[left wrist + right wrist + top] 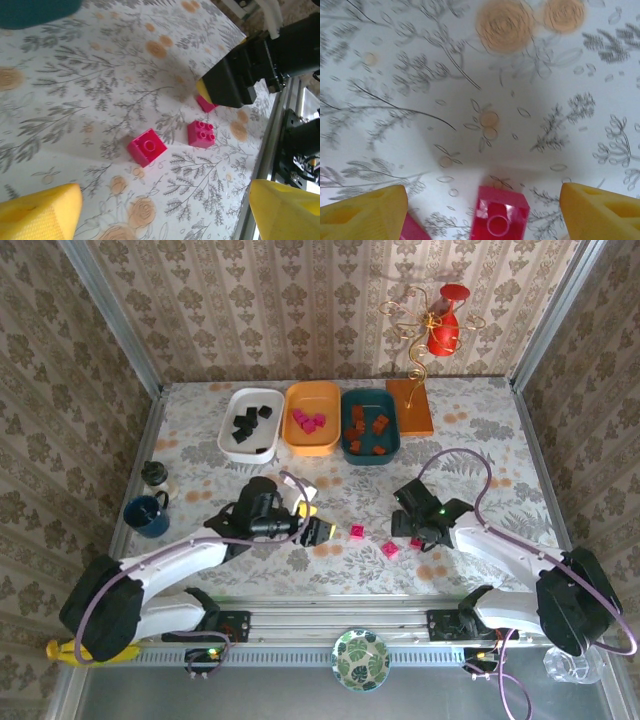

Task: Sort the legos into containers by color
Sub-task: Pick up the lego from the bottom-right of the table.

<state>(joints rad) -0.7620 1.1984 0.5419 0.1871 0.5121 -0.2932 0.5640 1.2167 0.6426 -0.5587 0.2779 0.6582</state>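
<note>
Three containers stand at the back of the table: a white tray (232, 442) with black legos, an orange-yellow tray (312, 445) with pink legos (309, 421), and a dark teal tray (369, 453) with orange-brown legos. Three pink legos (356, 532) lie loose near the front edge. My left gripper (318, 523) hovers open just left of them; its yellow fingers (40, 216) frame two pink legos (146, 146) ahead. My right gripper (413, 536) is open low over the table, and one pink lego (501, 216) lies between its fingers (600, 212), untouched.
A dark blue mug (146, 516) and a small dark jar (153, 475) stand at the left edge. An orange-brown board (410, 405) with a gold wire stand and red vase (443, 330) is at the back right. The right gripper's black body (230, 82) sits close beside the left gripper.
</note>
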